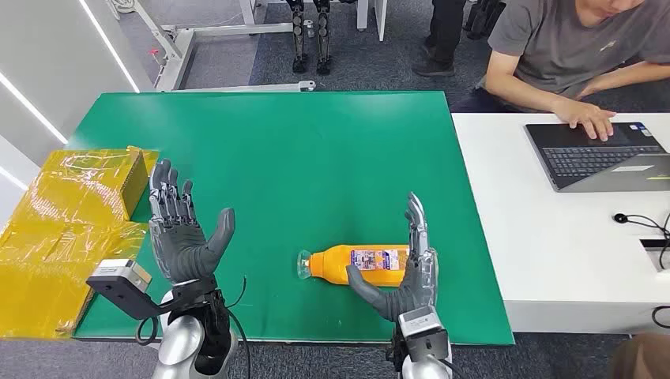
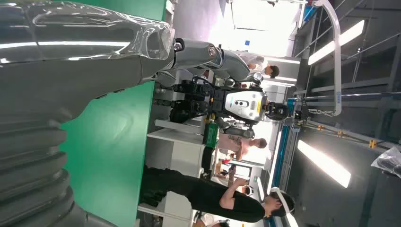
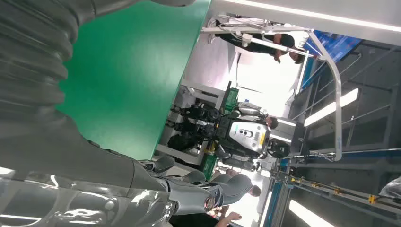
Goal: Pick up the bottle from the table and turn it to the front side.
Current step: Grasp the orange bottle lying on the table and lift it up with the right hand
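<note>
An orange bottle point(image 1: 357, 264) with a clear cap lies on its side near the front edge of the green table point(image 1: 300, 158), cap pointing left, label facing up. My right hand point(image 1: 404, 268) is raised well above the bottle's base end, fingers pointing up and thumb out to the left; its fingers are apart and not closed around the bottle. My left hand point(image 1: 178, 233) is raised over the table's front left, palm toward the bottle, fingers spread, holding nothing. Each wrist view has its own hand close up: the left hand point(image 2: 52, 99) and the right hand point(image 3: 56, 156).
A yellow wrapped box point(image 1: 71, 229) sits at the table's left edge beside my left hand. A white desk point(image 1: 545, 245) adjoins on the right, with a laptop point(image 1: 600, 154) and a person typing. Another robot point(image 2: 236, 106) and people stand beyond the far edge.
</note>
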Motion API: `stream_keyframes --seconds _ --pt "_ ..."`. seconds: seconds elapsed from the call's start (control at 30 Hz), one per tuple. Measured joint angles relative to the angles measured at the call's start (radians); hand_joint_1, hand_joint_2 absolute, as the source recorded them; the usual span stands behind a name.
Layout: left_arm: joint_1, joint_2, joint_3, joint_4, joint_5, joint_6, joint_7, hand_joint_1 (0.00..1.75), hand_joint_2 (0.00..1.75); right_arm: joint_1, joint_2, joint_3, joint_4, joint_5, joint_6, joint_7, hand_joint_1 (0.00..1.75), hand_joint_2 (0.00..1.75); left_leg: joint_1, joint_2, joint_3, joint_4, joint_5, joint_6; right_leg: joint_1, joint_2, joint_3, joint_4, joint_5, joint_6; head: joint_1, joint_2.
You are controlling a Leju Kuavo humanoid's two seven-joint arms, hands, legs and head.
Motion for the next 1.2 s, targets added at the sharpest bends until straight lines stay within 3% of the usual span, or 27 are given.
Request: stream_keyframes --seconds 0.43,0.5,0.6,0.73,0.87,1.0,1.2 --pt "0.001 0.000 0.000 0.000 -0.001 0.004 0.000 0.00 1.75 0.000 -0.011 0.003 0.000 0.034 -0.011 0.032 0.00 1.75 0.000 0.000 0.000 0.000 0.000 0.000 0.000 0.000 0.000 0.000 0.000 0.000 0.000 0.000" --pt "0.001 0.000 0.000 0.000 -0.001 0.005 0.000 0.00 1.75 -0.003 -0.017 0.003 0.001 0.086 -0.012 0.080 0.00 1.75 0.000 0.000 0.000 0.000 0.000 0.000 0.000 0.000 0.000 0.000 0.000 0.000 0.000 0.000" --pt "0.001 0.000 0.000 0.000 -0.004 0.005 0.000 0.00 1.75 -0.017 -0.042 0.003 0.002 0.248 0.021 0.215 0.00 1.75 0.000 0.000 0.000 0.000 0.000 0.000 0.000 0.000 0.000 0.000 0.000 0.000 0.000 0.000" --pt "0.002 0.001 0.000 0.000 -0.007 0.004 0.000 0.00 1.75 -0.047 -0.087 -0.006 0.001 0.509 0.195 0.398 0.00 1.75 0.000 0.000 0.000 0.000 0.000 0.000 0.000 0.000 0.000 0.000 0.000 0.000 0.000 0.000" --pt "0.008 0.005 0.000 -0.004 -0.008 -0.012 0.000 0.00 1.75 -0.100 -0.142 -0.020 0.007 0.681 0.385 0.502 0.00 1.75 0.000 0.000 0.000 0.000 0.000 0.000 0.000 0.000 0.000 0.000 0.000 0.000 0.000 0.000" --pt "0.013 0.008 0.000 -0.005 -0.006 -0.046 0.000 0.00 1.75 -0.164 -0.223 -0.024 0.029 0.785 0.549 0.565 0.00 1.75 0.000 0.000 0.000 0.001 0.000 0.000 0.000 -0.001 0.000 0.000 0.001 0.000 0.000 0.000" --pt "0.006 0.009 0.000 0.002 0.003 -0.071 0.000 0.00 1.75 -0.204 -0.343 -0.025 0.046 0.828 0.694 0.582 0.00 1.75 0.000 -0.001 0.000 0.001 0.000 0.000 0.000 -0.001 0.000 0.000 0.001 0.000 0.000 0.000"
